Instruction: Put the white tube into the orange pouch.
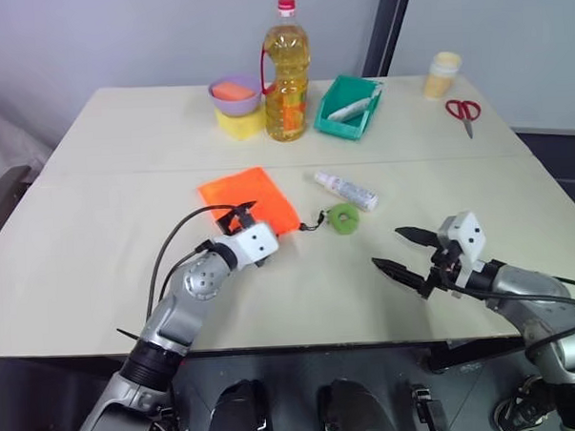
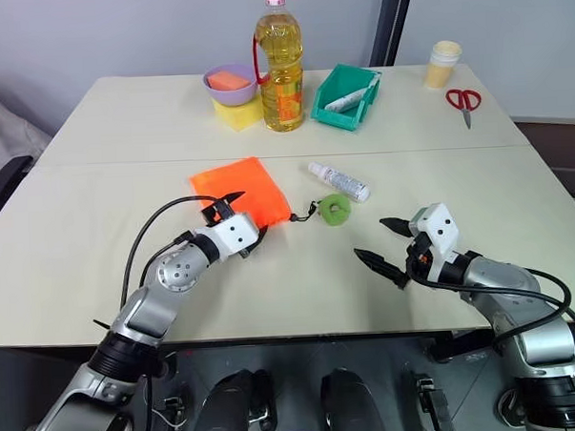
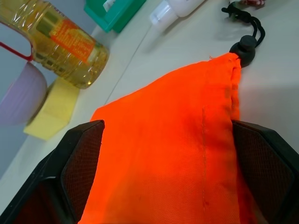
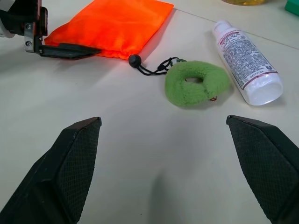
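White tube [image 1: 346, 189] lies flat on the table [image 1: 97, 233], clear cap end toward the robot's left, just beside the green fuzzy ring [image 1: 344, 218] on the black cord [image 4: 152, 67]. Orange pouch [image 1: 249, 202] lies flat just left of it, cord end facing the ring. Left gripper [image 1: 245, 222] is at the pouch's near edge, fingers spread wide with the fabric between them, not clamped. Right gripper [image 1: 405, 252] hangs low over bare table, near side of the tube, pointing inward, fingers wide apart, holding nothing. Containers: teal bin [image 1: 349, 107] holds a second white tube [image 1: 351, 107]; purple bowl [image 1: 234, 94] holds a pale orange block [image 1: 231, 89] and sits on a yellow sponge [image 1: 240, 123]. Count: two white tubes, one oil bottle [image 1: 287, 72], one pale cup [image 1: 443, 74], one pair of red scissors [image 1: 464, 112].
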Tool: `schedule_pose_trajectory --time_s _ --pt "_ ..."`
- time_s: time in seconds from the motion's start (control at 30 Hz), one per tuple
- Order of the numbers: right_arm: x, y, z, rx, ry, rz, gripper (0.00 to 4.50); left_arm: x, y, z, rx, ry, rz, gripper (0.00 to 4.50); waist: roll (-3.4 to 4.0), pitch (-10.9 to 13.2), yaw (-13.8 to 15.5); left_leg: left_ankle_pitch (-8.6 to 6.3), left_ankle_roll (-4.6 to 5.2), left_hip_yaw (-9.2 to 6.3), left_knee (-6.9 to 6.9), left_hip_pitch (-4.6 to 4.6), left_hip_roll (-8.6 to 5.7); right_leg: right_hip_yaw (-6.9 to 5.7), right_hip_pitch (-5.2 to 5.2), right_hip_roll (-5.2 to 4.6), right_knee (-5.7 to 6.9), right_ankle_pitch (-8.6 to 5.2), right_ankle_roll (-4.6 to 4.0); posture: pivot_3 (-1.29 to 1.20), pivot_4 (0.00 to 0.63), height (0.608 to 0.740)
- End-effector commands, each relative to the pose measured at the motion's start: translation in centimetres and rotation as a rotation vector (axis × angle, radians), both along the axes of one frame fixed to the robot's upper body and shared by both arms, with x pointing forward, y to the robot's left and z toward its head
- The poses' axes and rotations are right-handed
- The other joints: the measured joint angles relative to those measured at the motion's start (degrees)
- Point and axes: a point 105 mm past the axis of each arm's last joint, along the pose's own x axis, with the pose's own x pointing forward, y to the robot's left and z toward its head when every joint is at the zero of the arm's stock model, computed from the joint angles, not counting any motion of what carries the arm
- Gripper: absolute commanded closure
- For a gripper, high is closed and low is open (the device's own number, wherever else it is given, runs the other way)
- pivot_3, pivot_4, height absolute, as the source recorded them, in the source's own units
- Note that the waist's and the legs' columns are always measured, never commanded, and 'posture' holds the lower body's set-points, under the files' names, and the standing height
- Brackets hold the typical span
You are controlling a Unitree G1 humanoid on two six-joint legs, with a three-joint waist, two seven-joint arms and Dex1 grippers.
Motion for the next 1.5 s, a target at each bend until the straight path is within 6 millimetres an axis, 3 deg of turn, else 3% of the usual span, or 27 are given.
schedule_pose_trajectory --time_s 0.03,0.3,0.5,0.6,0.8,1.1,1.27,1.5 --pt "-0.2 0.2 1.2 0.011 -0.050 0.004 0.05 0.5 0.3 1.4 -0.007 -0.061 0.018 0.00 0.00 0.00 -0.01 0.00 0.00 0.00 0.00 0.00 0.00 0.00 0.00 0.00 0.00 0.00 0.00 0.00 0.150 0.727" --pt "-0.3 0.2 1.3 0.008 -0.053 0.003 0.05 1.0 1.3 2.7 -0.038 -0.125 0.074 0.00 0.00 0.00 0.01 0.00 0.00 0.00 0.00 0.00 0.00 0.00 0.00 0.00 0.00 0.00 0.00 0.00 0.150 0.727" --pt "-0.1 0.4 1.4 0.008 -0.059 0.008 0.05 1.1 2.0 2.6 -0.030 -0.131 0.096 0.00 0.00 0.00 -0.03 0.00 0.00 0.00 0.00 0.00 0.00 0.00 0.00 0.00 0.01 0.00 0.01 0.00 0.150 0.727" --pt "-0.1 0.5 1.5 0.008 -0.062 0.011 0.00 1.0 2.2 2.6 -0.035 -0.133 0.099 1.32 0.00 0.00 -0.03 0.00 0.00 0.00 0.00 0.00 0.00 0.00 0.00 0.00 0.02 0.00 0.01 0.00 0.150 0.727" --pt "-0.1 0.8 1.7 0.009 -0.071 0.019 0.00 0.7 3.0 2.6 -0.042 -0.130 0.109 4.46 0.00 0.00 -0.05 0.00 0.00 0.00 0.00 0.00 0.00 0.00 -0.01 0.00 0.02 0.00 0.01 0.00 0.150 0.727" --pt "1.4 1.3 2.2 -0.036 -0.119 -0.004 0.00 0.1 4.0 3.1 -0.185 -0.043 0.110 4.46 0.00 0.00 -0.20 0.00 -0.01 0.00 0.00 0.00 0.00 0.00 -0.02 0.00 0.03 0.00 0.01 0.00 0.150 0.727" --pt "4.2 0.9 0.5 -0.151 -0.120 -0.095 0.00 -0.3 4.0 2.9 -0.301 0.050 0.088 4.46 0.00 0.00 -0.18 0.01 -0.01 0.02 0.02 0.00 0.00 -0.01 -0.02 0.00 0.04 0.00 0.01 0.00 0.150 0.727" --pt "5.2 3.3 0.3 -0.131 -0.155 -0.062 0.00 0.3 3.5 3.5 -0.438 0.119 0.067 4.46 0.00 0.00 -0.11 0.20 -0.33 0.07 0.04 -0.01 0.00 -0.01 -0.03 0.00 0.10 -0.01 0.10 0.00 0.150 0.727"
